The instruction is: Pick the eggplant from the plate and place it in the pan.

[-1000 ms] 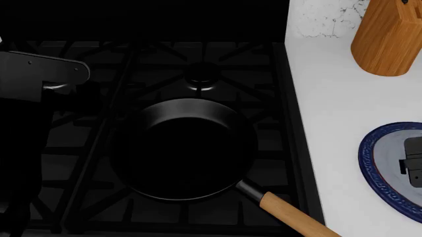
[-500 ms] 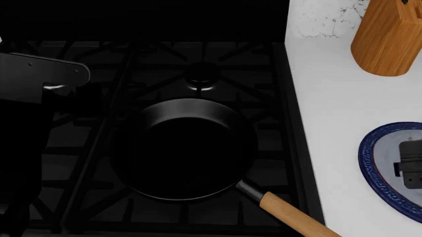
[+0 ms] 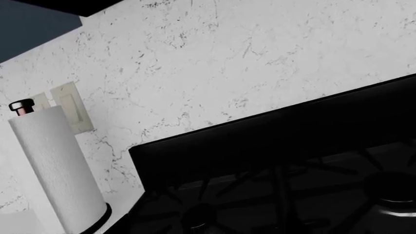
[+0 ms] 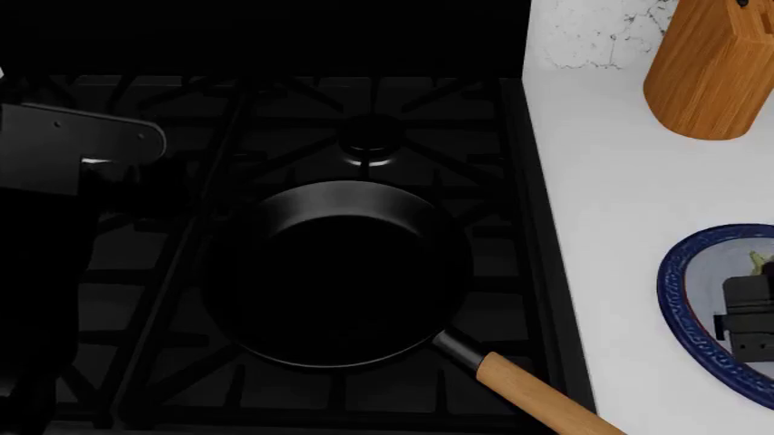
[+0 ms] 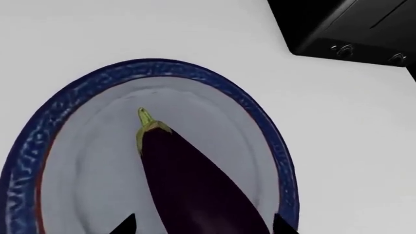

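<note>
The eggplant (image 5: 195, 185) is dark purple with a yellow-green stem cap (image 5: 146, 127). It lies on the blue-rimmed plate (image 5: 162, 68). My right gripper (image 5: 202, 228) is open, with one dark fingertip on each side of the eggplant's body. In the head view the plate (image 4: 680, 299) is cut by the right edge. The right gripper (image 4: 748, 317) hangs over it, and only the eggplant's stem tip (image 4: 759, 261) shows. The black pan (image 4: 339, 281) sits empty on the stove with its wooden handle (image 4: 545, 399) pointing to the near right. My left arm (image 4: 72, 145) hovers over the stove's left side, its jaws lost in the dark.
An orange-brown wooden block (image 4: 711, 68) stands at the back right of the white counter (image 4: 604, 181). Black stove grates (image 4: 362, 136) surround the pan. A paper towel roll (image 3: 55, 170) stands by the marble backsplash (image 3: 227, 63), left of the stove.
In the head view my right gripper has slid toward the near edge over the plate, uncovering the eggplant's stem tip. My left arm has drifted slightly lower.
</note>
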Motion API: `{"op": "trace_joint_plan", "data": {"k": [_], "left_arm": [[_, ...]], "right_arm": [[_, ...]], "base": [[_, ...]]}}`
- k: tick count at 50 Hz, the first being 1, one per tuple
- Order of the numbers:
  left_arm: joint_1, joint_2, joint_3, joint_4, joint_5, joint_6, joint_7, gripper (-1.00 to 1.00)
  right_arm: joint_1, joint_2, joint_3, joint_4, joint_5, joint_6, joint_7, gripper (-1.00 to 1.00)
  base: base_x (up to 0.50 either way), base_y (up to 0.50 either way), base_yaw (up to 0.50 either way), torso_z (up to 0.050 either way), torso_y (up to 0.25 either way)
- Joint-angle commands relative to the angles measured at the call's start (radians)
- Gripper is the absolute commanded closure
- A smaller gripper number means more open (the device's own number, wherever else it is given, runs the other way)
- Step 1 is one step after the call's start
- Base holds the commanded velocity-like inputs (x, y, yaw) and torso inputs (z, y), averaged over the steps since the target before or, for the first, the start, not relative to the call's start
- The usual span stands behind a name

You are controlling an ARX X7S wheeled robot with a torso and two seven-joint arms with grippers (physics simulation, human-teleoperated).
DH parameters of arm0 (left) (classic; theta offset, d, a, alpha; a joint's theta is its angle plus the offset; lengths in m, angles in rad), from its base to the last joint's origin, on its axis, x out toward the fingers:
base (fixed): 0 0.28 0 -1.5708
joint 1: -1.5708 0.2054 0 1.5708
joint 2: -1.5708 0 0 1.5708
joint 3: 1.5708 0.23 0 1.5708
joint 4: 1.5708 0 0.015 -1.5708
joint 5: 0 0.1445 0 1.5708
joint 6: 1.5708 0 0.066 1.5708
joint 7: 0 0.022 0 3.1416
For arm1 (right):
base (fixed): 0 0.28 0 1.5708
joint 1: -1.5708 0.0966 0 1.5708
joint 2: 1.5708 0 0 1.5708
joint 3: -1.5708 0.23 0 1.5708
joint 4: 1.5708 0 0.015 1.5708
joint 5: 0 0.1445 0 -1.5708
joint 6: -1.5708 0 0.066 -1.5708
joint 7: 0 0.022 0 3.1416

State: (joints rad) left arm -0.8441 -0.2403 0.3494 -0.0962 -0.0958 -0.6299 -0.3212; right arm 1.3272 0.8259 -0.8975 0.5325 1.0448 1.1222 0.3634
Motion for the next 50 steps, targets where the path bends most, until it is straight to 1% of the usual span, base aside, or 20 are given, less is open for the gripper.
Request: {"op": "trace_joint_plan", "data": {"k": [1,17,21,30,36,43,50], "left_arm": [[0.004,-0.002,0.002,-0.007,-0.002,0.006,-0.005,-1.0],[0.007,-0.01,-0.001,0.002,-0.008,-0.003,-0.011,-1.0],[0.01,-0.011,0.0,0.0,-0.009,0.002,-0.01,-1.0],[0.011,-0.017,-0.012,0.031,-0.02,-0.015,-0.014,-1.0],[0.011,-0.022,-0.018,0.041,-0.025,-0.019,-0.015,-1.0],[0.023,-0.037,-0.043,0.073,-0.045,-0.028,-0.013,-1.0],[0.043,-0.04,-0.064,0.113,-0.069,-0.024,-0.008,-1.0]], "right_arm": [[-0.004,-0.011,-0.014,0.03,-0.02,-0.022,-0.023,1.0],[0.003,0.006,-0.011,-0.025,-0.008,0.011,0.011,1.0],[0.014,0.02,-0.008,-0.068,-0.004,0.026,0.032,1.0],[0.06,0.054,0.03,-0.168,0.031,0.076,0.102,1.0],[0.109,0.062,0.038,-0.212,0.051,0.133,0.122,1.0],[0.137,0.048,0.04,-0.257,0.079,0.177,0.128,1.0],[0.187,0.011,0.046,-0.304,0.122,0.229,0.122,1.0]], "base": [[0.0,0.0,0.0,0.0,0.0],[0.0,0.0,0.0,0.0,0.0],[0.0,0.0,0.0,0.0,0.0],[0.0,0.0,0.0,0.0,0.0],[0.0,0.0,0.0,0.0,0.0],[0.0,0.0,0.0,0.0,0.0],[0.0,0.0,0.0,0.0,0.0]]}}
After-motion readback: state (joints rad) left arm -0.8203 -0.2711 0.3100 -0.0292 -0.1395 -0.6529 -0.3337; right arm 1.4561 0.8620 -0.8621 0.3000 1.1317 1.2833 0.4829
